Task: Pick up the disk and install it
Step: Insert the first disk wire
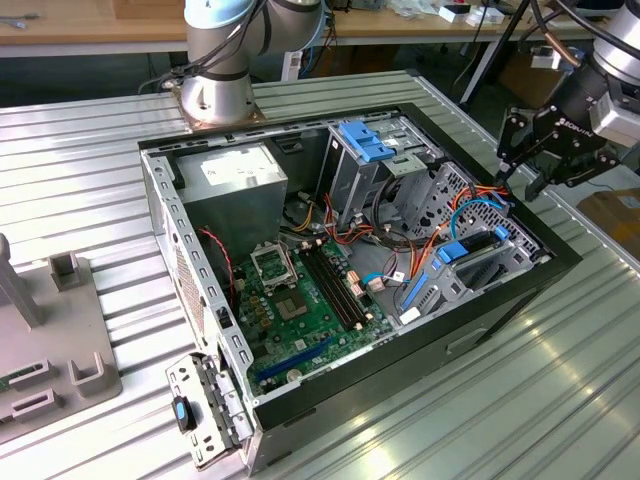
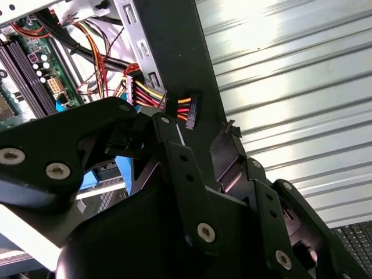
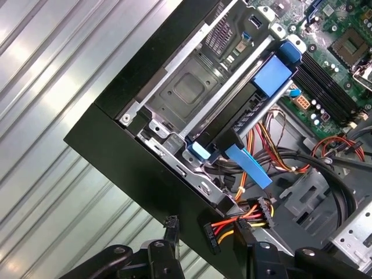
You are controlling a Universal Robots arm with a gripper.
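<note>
Hardly any print can be read. A short line of white lettering stands on the black body of the gripper point(image 1: 517, 178), just behind its fingers, too small to spell out. Well away from the gripper, at the opposite corner of the computer case point(image 1: 480, 330), a white label point(image 1: 235, 172) lies on top of the grey power supply point(image 1: 248, 208); its fine print cannot be made out. On the green circuit board point(image 1: 300, 300), between that label and the gripper, white markings show as mere specks.
</note>
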